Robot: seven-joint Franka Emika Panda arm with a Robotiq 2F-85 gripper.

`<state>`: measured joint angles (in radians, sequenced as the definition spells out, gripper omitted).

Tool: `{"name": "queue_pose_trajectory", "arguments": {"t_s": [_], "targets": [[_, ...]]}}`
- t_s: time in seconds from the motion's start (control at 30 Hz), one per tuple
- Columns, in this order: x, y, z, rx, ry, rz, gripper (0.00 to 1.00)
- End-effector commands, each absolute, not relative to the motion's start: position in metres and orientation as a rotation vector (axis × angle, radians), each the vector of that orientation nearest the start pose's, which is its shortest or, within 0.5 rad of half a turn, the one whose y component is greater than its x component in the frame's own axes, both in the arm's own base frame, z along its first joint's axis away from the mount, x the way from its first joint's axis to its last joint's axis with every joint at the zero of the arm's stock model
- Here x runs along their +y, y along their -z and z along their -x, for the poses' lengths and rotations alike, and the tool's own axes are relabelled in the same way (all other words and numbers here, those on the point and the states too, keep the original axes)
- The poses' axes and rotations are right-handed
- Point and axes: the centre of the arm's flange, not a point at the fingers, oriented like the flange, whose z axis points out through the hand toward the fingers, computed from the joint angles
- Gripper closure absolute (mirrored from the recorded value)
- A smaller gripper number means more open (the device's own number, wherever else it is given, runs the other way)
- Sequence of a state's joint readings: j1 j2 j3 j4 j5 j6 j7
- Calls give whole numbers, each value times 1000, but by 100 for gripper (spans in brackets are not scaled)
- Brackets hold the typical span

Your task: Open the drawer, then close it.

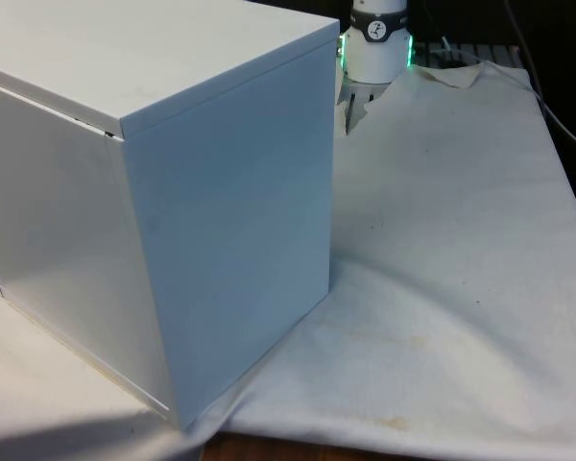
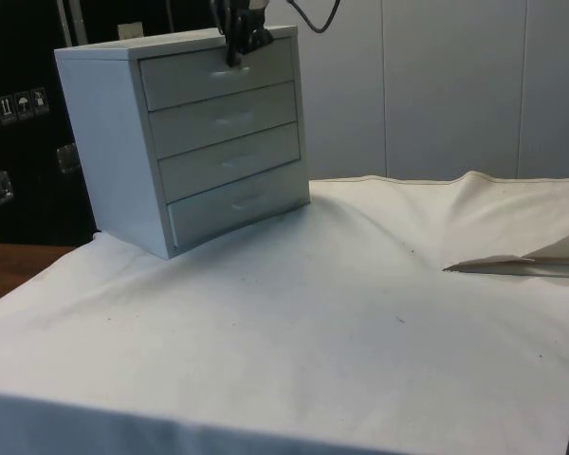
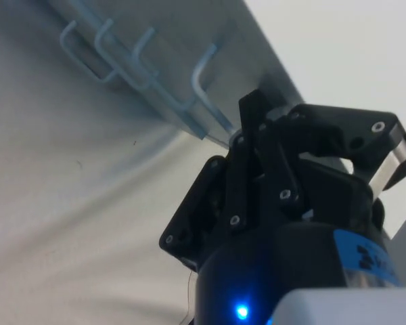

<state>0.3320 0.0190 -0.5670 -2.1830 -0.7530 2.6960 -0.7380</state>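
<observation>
Top drawer (image 2: 218, 72): uppermost of 4 in the chest; its front sits flush with the 3 fronts below, shut as far as the side view shows.
Handle (image 2: 229, 69): pale bar at the middle of the top drawer front; in the wrist view 4 handles line up in a row, the nearest (image 3: 204, 84) just beside the tool's fingertips.
Chest of drawers (image 2: 175, 133): white, 4 drawers, upright on the worktop near its far left corner in the side view; in the front view its plain back and side (image 1: 230, 230) face the camera at the front view's left.
Tool (image 2: 235, 55): black, at the top drawer's handle, coming down from above the chest's top edge.
Tool state: fingers (image 3: 247, 145) lie pressed close together in the wrist view; whether they pinch the handle cannot be told.
Arm (image 1: 376, 43): white, behind the chest at the worktop's far edge in the front view.
Worktop (image 2: 360, 313): covered with a white cloth, creased and folded up near the side view's right edge.
</observation>
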Motion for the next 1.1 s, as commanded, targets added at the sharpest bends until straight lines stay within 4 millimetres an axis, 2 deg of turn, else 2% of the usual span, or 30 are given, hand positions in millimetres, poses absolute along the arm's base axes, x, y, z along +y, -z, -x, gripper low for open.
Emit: {"name": "queue_pose_trajectory", "arguments": {"t_s": [0.0, 0.43, 1.07], "targets": [[-111, -430, -563, 1304, -235, -2098, 100], [-106, -429, -563, 1312, -229, -2099, 100], [-93, -431, -544, 1337, -251, -2111, 100]]}}
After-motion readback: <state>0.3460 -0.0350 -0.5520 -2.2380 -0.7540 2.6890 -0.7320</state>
